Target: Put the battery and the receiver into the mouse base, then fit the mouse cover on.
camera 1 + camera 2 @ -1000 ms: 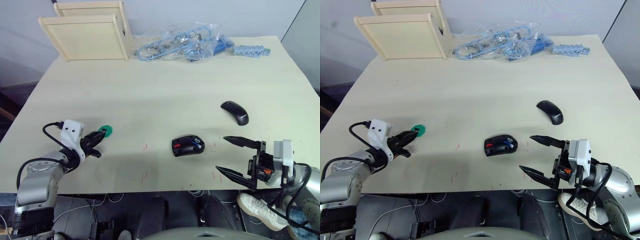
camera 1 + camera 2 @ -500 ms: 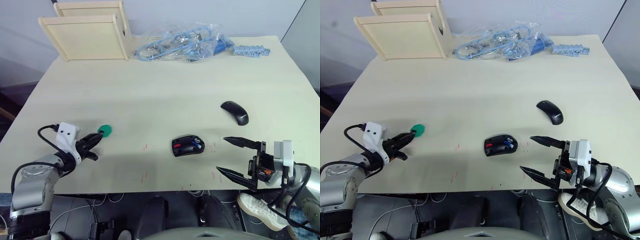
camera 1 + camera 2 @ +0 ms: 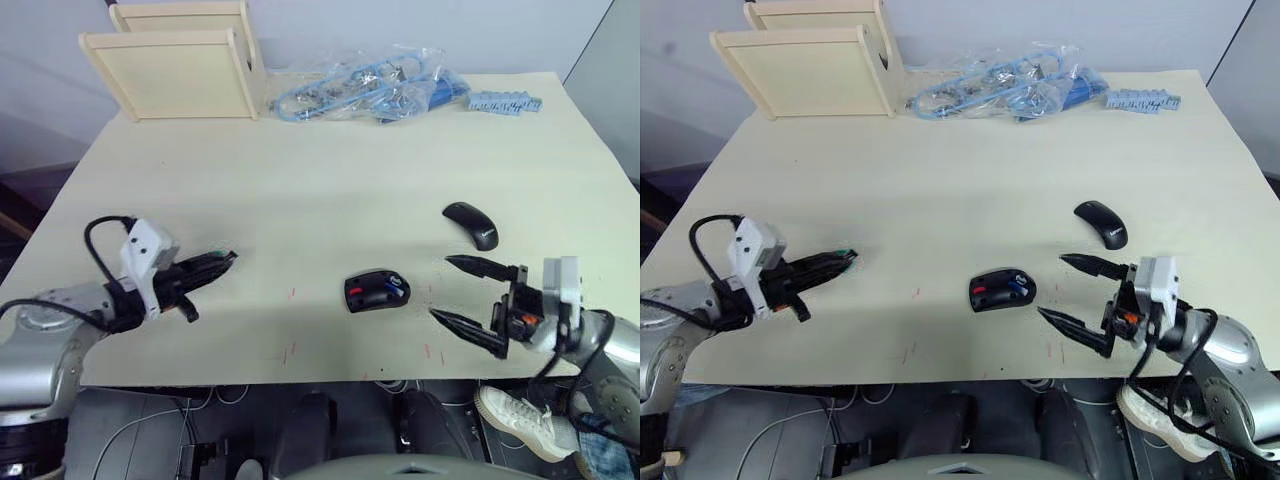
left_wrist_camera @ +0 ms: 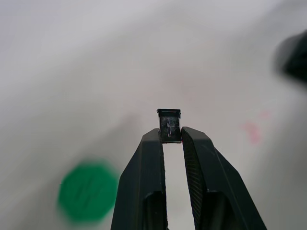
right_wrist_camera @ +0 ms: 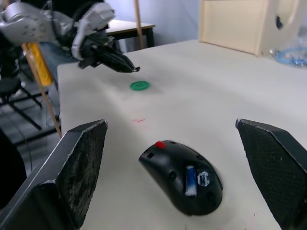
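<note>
The black mouse base (image 3: 376, 290) with red parts lies near the table's front edge, open side up. The blue-and-white battery (image 5: 190, 173) lies in it. My left gripper (image 4: 170, 134) is shut on the tiny dark receiver (image 4: 170, 125) and hovers above the table left of the base, over a green disc (image 4: 88, 191). My right gripper (image 3: 440, 287) stands open just right of the base, with nothing between its fingers. The plain black mouse cover (image 3: 470, 224) lies on the table behind the right gripper.
A wooden rack stands at the back left. A clear bag of blue cables (image 3: 370, 92) and a blue strip of parts (image 3: 505, 102) lie along the back edge. The table's front edge runs close under both grippers.
My left gripper has risen and reached right, from beside the green disc to over it. My right gripper has shifted slightly back from the table's front edge.
</note>
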